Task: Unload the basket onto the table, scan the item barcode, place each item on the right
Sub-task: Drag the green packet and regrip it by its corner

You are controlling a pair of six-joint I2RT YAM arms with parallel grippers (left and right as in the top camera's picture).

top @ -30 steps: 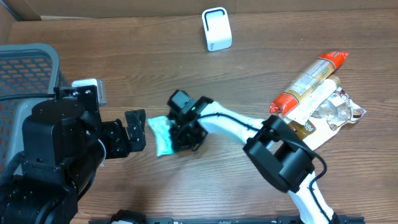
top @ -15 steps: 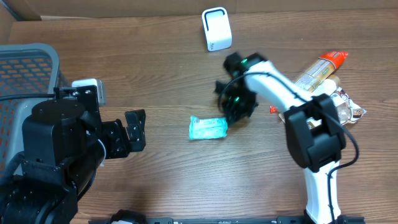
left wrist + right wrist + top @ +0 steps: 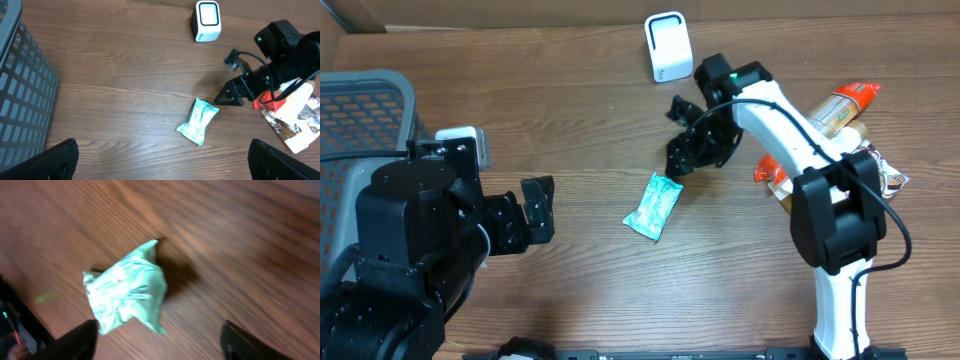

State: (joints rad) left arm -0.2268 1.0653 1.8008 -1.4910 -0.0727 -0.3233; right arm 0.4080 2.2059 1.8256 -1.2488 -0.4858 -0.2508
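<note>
Two hands are in view, both with fingers spread and nothing held. The right hand (image 3: 678, 138) hangs over the table (image 3: 570, 110), jaws wide apart and pointing toward the robot's left. In its wrist view, the fingertips (image 3: 80, 339) sit either side of the pale green packet (image 3: 653, 206) without touching it. The packet lies slanted on the wood, just beside the right hand on the near side. It is well apart from the white scanner (image 3: 668, 46), which stands upright toward the far edge. The left hand (image 3: 542, 210) is fully open and points across the table at the packet from a distance. A heap of snack packages (image 3: 830, 125) lies beyond the right arm, and a grey mesh basket (image 3: 365, 100) sits beside the left arm.
</note>
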